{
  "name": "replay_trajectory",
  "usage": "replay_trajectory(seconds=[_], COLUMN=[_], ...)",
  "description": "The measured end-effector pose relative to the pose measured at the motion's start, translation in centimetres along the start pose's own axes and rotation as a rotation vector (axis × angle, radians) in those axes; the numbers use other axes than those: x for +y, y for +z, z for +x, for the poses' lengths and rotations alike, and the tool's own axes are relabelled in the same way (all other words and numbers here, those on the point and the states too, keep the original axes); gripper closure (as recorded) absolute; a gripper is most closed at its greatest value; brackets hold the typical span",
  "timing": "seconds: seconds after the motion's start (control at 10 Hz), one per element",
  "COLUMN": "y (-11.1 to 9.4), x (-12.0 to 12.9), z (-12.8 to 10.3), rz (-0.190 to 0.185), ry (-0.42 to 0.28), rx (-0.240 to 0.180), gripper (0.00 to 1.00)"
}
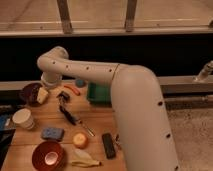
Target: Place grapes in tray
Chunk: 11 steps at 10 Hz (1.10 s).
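The grapes (28,92) show as a dark reddish-purple mass at the table's left edge, in or on a dark purple bowl (25,98); I cannot separate the two clearly. My gripper (43,95) hangs from the white arm's wrist, pale at its tip, right beside the bowl's right side and well above the table. The green tray (99,94) stands at the back middle of the table, to the right of the gripper; the arm covers most of it.
Near the gripper lie a red object (73,90), a blue round thing (80,83) and a black-handled tool (67,115). In front are a white cup (22,119), blue sponge (52,133), red bowl (48,155), orange fruit (80,140) and black remote (108,145).
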Motion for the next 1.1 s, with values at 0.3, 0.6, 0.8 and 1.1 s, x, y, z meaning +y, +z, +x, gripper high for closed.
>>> replay_trajectory(seconds=[0.3,0.6,0.8,1.1], y=[0.1,0.1,1.8,5.5], x=[0.8,0.8,0.9,0.6], z=[-2.0,-2.0,-2.5,-5.7], rz=[0.001,0.001,-0.019,-0.076], ry=[-0.091,-0.098,-0.113,-0.149], rx=[-0.150,-0.140,-0.098,-0.092], gripper=[0.20,0.20,0.20,0.20])
